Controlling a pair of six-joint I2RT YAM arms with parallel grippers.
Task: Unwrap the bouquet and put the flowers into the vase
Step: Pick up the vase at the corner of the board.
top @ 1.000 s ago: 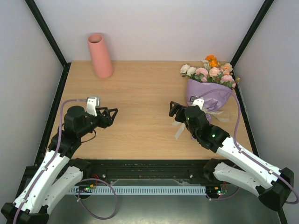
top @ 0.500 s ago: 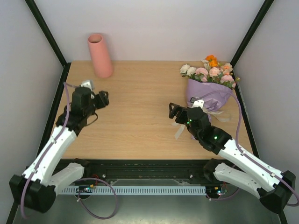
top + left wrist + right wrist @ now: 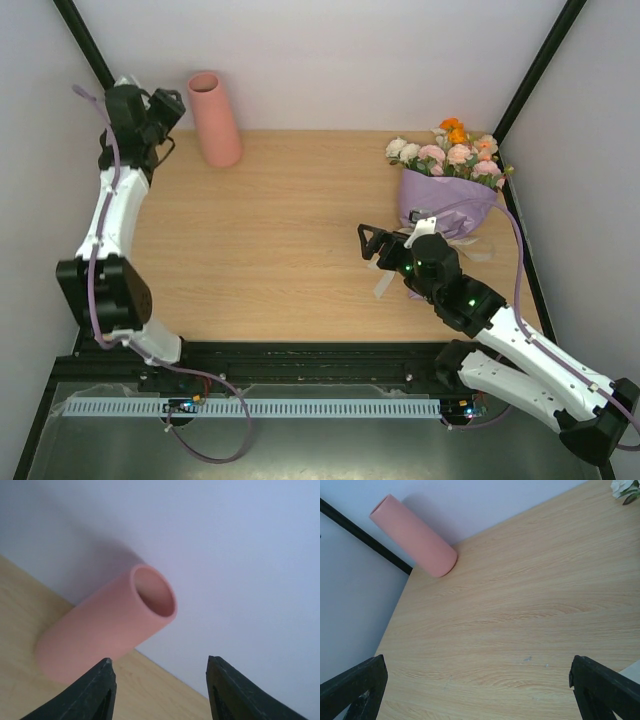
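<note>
Just ahead of the left gripper (image 3: 167,104) stands the vase (image 3: 214,120), upright, its open mouth near the fingertips and untouched. These fingers are apart and hold nothing. The bouquet (image 3: 450,190) lies wrapped behind the right gripper (image 3: 371,244), blooms at its far end. That gripper's fingers are spread wide and empty, aimed away from it. The left arm is nearer the vase and the right nearer the bouquet.

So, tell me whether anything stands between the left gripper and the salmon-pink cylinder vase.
Nothing visible does. The left gripper faces the salmon-pink matte cylinder vase with only open air between them, jaws apart and empty.
</note>
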